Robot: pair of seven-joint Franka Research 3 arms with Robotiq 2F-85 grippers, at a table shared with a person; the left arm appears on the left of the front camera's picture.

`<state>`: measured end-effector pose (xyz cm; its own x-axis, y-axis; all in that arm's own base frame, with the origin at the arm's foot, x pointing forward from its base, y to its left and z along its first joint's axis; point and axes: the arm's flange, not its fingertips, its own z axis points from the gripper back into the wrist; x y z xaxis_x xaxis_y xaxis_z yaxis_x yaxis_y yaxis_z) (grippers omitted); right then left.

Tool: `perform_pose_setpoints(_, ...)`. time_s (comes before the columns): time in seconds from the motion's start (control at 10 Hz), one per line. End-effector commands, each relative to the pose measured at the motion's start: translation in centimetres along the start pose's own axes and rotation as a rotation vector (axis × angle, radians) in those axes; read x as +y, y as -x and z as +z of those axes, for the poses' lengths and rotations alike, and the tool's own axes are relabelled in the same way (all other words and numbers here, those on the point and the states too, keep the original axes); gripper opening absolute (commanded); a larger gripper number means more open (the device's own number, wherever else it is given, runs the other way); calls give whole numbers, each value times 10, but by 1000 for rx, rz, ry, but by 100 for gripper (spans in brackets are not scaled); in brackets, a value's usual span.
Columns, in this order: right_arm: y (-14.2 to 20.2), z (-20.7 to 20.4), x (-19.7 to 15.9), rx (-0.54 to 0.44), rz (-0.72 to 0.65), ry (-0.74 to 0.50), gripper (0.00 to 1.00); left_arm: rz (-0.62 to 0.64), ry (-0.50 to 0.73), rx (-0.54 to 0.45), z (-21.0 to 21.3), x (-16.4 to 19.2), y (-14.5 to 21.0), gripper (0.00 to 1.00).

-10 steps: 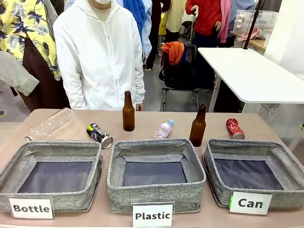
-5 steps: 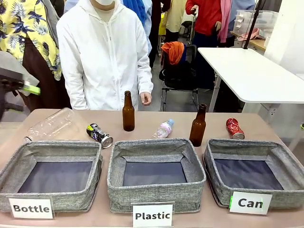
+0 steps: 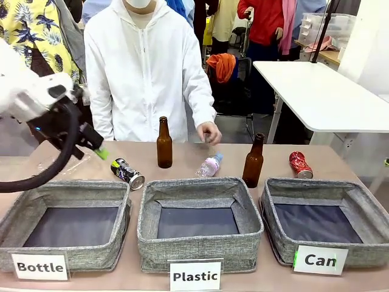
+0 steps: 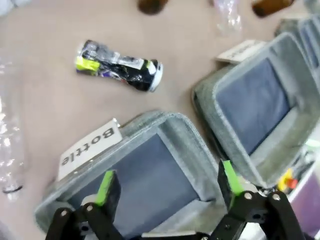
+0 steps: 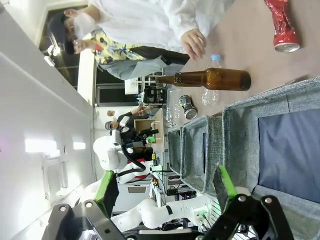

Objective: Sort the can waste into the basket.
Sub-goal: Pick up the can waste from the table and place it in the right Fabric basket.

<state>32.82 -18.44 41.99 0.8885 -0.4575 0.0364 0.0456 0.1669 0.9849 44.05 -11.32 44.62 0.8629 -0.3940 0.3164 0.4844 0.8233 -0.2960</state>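
Observation:
The dark crushed can (image 3: 127,173) lies on the table behind the "Bottle" bin, also seen as the dark can (image 4: 120,66) in the left wrist view. My left gripper (image 3: 96,150) hovers up and to its left, open and empty, its fingers (image 4: 107,184) above the "Bottle" bin. The red crushed can (image 3: 300,164) lies at the far right, just behind the grey basket (image 3: 322,184) labelled "Can". My right gripper (image 5: 165,187) hangs open and empty, short of that basket (image 5: 240,115), with the red can (image 5: 282,25) beyond it.
Two brown glass bottles (image 3: 164,143) (image 3: 253,161) stand behind the bins. A person's hand (image 3: 209,132) hovers over a small plastic bottle (image 3: 210,165). A large clear bottle (image 4: 7,150) lies at the left. The "Plastic" bin (image 3: 199,184) sits in the middle, the "Bottle" bin (image 3: 73,187) on the left.
My left arm has swung in from the left edge to above the table's back left. The person's hand has come down toward the small plastic bottle.

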Motion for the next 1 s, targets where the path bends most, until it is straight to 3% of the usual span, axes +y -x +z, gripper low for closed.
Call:
perform_pose_setpoints(0.0, -2, 0, 1, -2, 13, -12, 100, 20, -1, 85, -4, -1, -23, 100)
perform_pose_setpoints(0.1, -2, 0, 1, -2, 13, -12, 100, 0, 0, 0, 0, 0, 0, 100)
perform_pose_setpoints(0.4, -2, 0, 1, -2, 13, -12, 100, 0, 0, 0, 0, 0, 0, 100)
perform_pose_setpoints(0.7, -2, 0, 1, -2, 13, -12, 100, 3, 31, 104, -11, 20, -59, 100)
perform_pose_setpoints(0.9, -2, 0, 1, -2, 13, -12, 100, -158, 77, 157, -28, 32, -100, 100)
